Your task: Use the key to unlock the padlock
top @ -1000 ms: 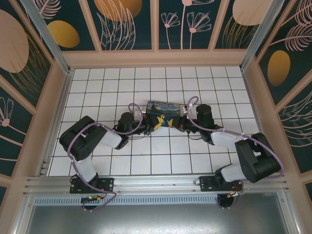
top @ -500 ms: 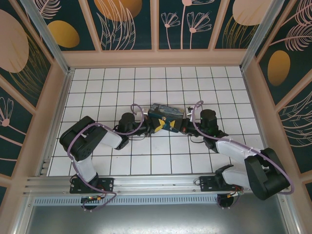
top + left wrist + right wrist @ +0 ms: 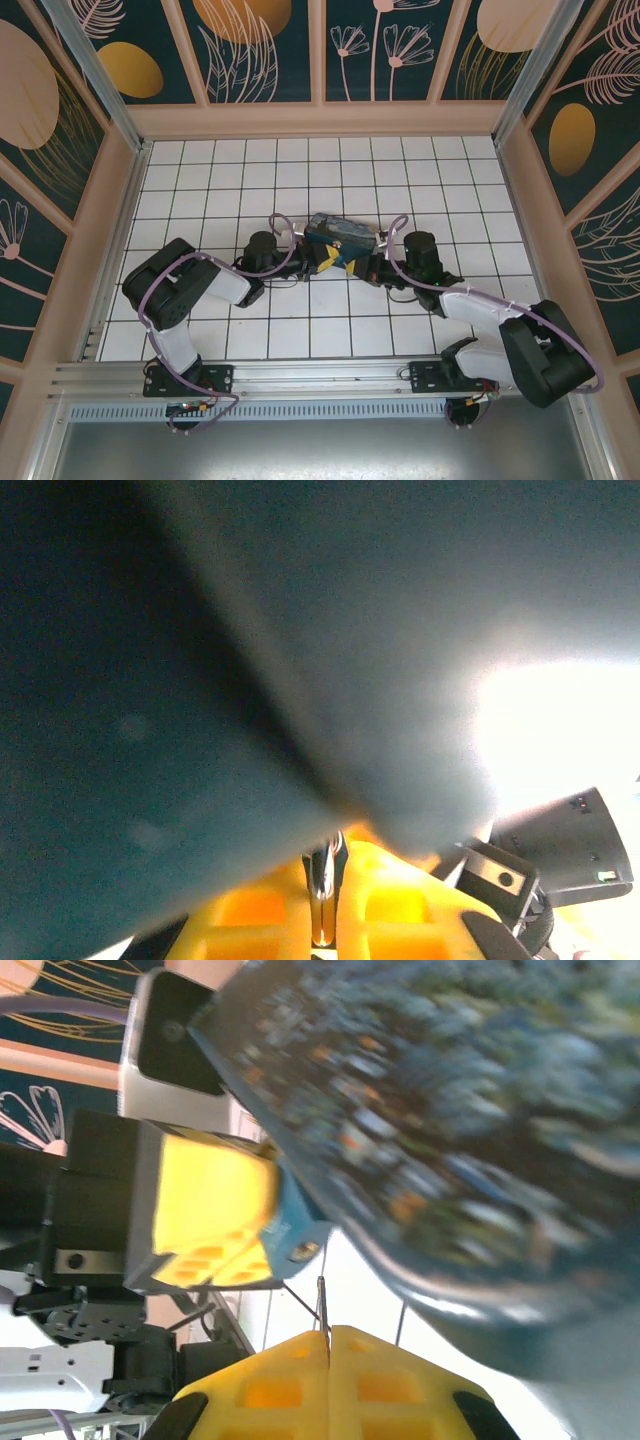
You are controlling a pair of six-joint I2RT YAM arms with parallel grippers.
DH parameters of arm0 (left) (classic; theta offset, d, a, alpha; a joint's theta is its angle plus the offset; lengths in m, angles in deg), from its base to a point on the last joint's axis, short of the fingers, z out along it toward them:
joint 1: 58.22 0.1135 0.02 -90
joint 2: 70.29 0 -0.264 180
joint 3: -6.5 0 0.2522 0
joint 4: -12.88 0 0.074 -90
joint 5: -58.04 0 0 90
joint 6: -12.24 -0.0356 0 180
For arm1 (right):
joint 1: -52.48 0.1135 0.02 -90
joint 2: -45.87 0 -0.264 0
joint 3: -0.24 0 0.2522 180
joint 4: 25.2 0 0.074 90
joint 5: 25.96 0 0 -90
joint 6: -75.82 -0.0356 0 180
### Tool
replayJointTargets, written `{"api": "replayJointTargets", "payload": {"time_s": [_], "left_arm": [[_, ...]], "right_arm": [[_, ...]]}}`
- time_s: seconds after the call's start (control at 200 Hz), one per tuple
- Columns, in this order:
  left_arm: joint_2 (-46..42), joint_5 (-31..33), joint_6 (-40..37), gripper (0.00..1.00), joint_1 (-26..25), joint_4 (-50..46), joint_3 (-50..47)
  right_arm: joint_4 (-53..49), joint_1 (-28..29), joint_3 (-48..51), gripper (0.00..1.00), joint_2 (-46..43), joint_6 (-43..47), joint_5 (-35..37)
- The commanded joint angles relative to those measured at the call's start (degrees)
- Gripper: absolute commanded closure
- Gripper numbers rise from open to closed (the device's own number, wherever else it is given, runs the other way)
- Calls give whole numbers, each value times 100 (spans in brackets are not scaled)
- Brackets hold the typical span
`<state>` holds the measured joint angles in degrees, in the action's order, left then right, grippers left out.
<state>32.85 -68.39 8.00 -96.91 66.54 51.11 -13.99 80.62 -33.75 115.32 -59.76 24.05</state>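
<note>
- Locate the right fingers [image 3: 385,1385] pressed flat together and clamping the key [image 3: 322,1305]. Read the thin blade as projecting straight out past the fingertips, left bare so it can reach a keyway.
- Find the padlock [image 3: 298,1232] just ahead of the key tip and slightly to its left: a dark blue body with a brass spot facing the right fingers. Treat that brass spot as the keyway, turned toward the key for insertion.
- Note the left fingers [image 3: 400,905] all but closed on a bright metal strip [image 3: 320,890], judged to be part of the padlock. In the right wrist view, see the blue body sitting at the tips of those fingers, apparently braced there against the push of the key.
- Expect the painted tin box [image 3: 343,230] close above and behind both sets of fingers, over the white-tiled table [image 3: 200,180]. Cannot tell whether the padlock hangs from it.
- Judge the step in hand as alignment: key tip near the brass spot, not seen inside it.
- Correct the small sideways offset before advancing.
- Guard against the blade skating off the lock body or twisting in the grip.
</note>
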Motion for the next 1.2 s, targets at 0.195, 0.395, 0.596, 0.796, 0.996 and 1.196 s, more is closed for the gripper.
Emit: {"api": "replayJointTargets", "payload": {"time_s": [0.195, 0.395, 0.596, 0.796, 0.996, 1.196], "left_arm": [[90, -167, -59, 100, 5, 473, 22], [110, -158, -59, 100, 11, 474, -4], [141, -162, -55, 100, 11, 507, -17], [152, -163, -33, 100, 4, 553, -29], [156, -168, -15, 100, 8, 584, -24], [194, -164, 5, 100, 8, 623, -18]], "right_arm": [[-164, 42, 39, 100, -91, 164, 71], [-89, 43, -64, 100, 15, 160, 53], [-123, 42, -204, 100, 38, 172, 52], [-94, 47, -306, 100, 141, 157, 44], [-58, 60, -350, 100, 183, 138, 52], [-79, 60, -410, 100, 192, 142, 60]]}}
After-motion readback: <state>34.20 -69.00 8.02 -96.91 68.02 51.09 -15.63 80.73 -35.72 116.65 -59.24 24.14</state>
